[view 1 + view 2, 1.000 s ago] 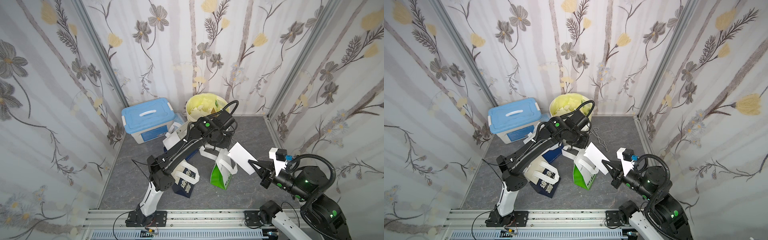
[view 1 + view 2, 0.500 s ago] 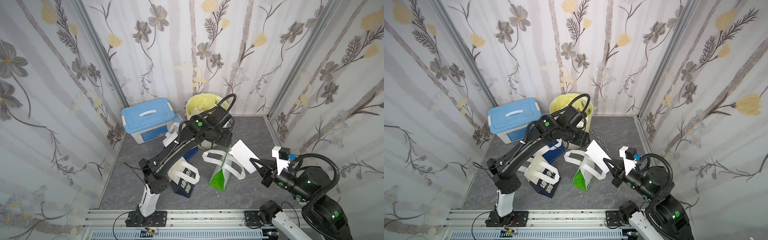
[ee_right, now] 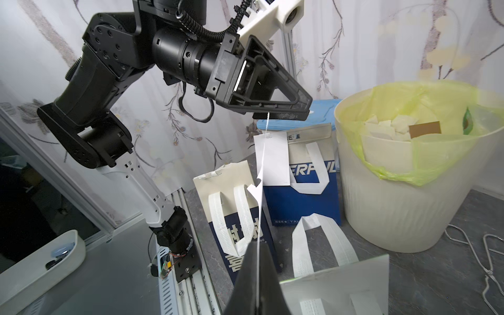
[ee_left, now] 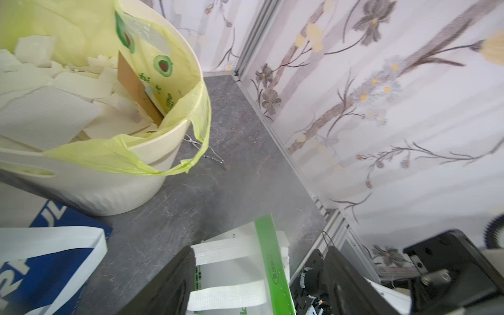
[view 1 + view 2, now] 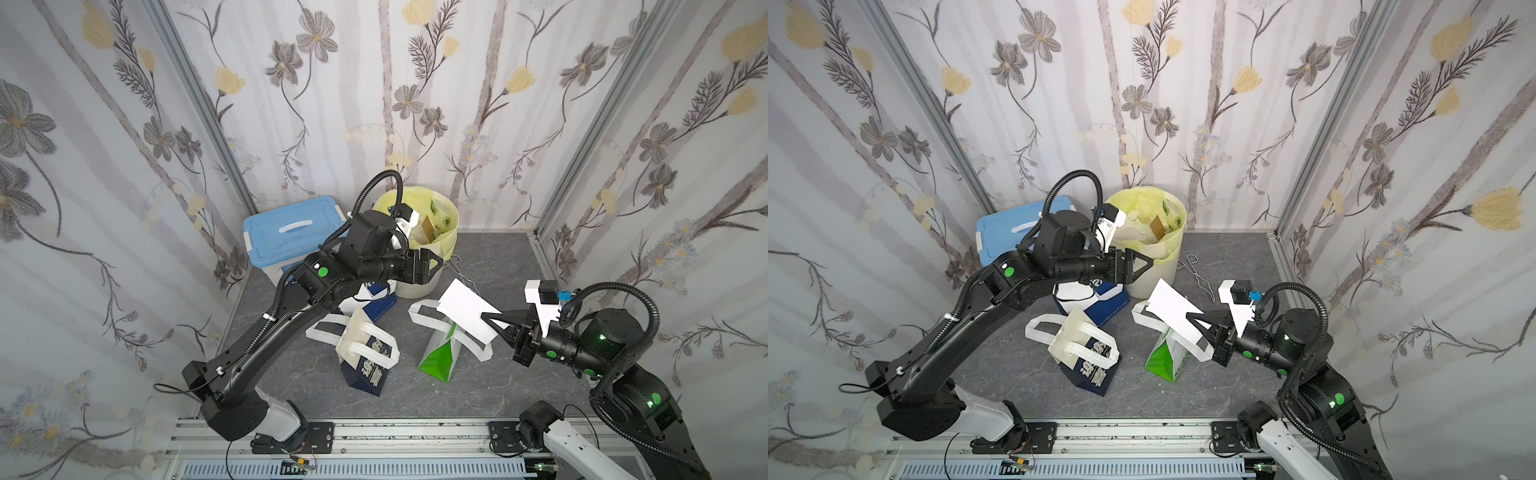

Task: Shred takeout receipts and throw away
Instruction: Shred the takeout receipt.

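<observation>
1. The right claw (image 5: 488,321) is clenched on one end of a takeout receipt (image 5: 465,307). It holds the sheet in the air above the green-and-white bag (image 5: 439,359), which sits on the counter (image 5: 478,386).
2. In both top views the receipt's long axis runs from that claw toward the bin (image 5: 415,286). Its free end points at the bin and the left claw (image 5: 434,266) and touches neither.
3. The left claw is released, its jaws spread with nothing between them, in the air near the bin.
4. The right wrist view shows the receipt (image 3: 255,191) edge-on, a thin white line with a small torn flap midway. It also shows a second white sheet (image 3: 272,161) against the upright navy bag (image 3: 300,201).
5. The left wrist view looks deepest into the bin (image 4: 109,191), where torn white pieces (image 4: 54,109) and a brown card (image 4: 136,87) lie in the yellow liner (image 4: 114,155).
</observation>
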`<state>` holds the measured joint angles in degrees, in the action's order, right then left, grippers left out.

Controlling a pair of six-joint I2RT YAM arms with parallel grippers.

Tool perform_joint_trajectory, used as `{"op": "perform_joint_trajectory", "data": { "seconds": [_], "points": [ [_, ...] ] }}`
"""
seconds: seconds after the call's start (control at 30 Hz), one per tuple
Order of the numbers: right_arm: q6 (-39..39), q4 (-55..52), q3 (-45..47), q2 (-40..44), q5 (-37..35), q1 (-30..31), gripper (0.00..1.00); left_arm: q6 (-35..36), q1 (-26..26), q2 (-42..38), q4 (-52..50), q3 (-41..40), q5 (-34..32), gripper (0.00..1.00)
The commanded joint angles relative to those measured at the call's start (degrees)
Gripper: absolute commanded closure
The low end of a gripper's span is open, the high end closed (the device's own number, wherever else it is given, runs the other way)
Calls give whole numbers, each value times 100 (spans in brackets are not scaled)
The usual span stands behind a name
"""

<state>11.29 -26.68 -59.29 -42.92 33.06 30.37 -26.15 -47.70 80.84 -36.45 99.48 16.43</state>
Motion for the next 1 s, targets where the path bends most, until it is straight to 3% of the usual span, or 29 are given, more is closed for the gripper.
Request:
{"op": "perform_joint_trajectory", "data": {
  "seconds": [0.0,0.13,0.33,0.97],
  "points": [
    [213,353,-205,-342,826,4,100,-334,54,-409,1540,-463,1098,21],
    [407,460,-518,-844,1321,4,100,-306,51,-739,1598,-772,1748,19],
    [502,527,-906,-1393,1790,0,100,-310,64,-1003,1522,-1028,2035,23],
    [611,376,-1178,-1999,1670,13,100,-562,59,-918,1870,-1144,2215,100]
  ]
}}
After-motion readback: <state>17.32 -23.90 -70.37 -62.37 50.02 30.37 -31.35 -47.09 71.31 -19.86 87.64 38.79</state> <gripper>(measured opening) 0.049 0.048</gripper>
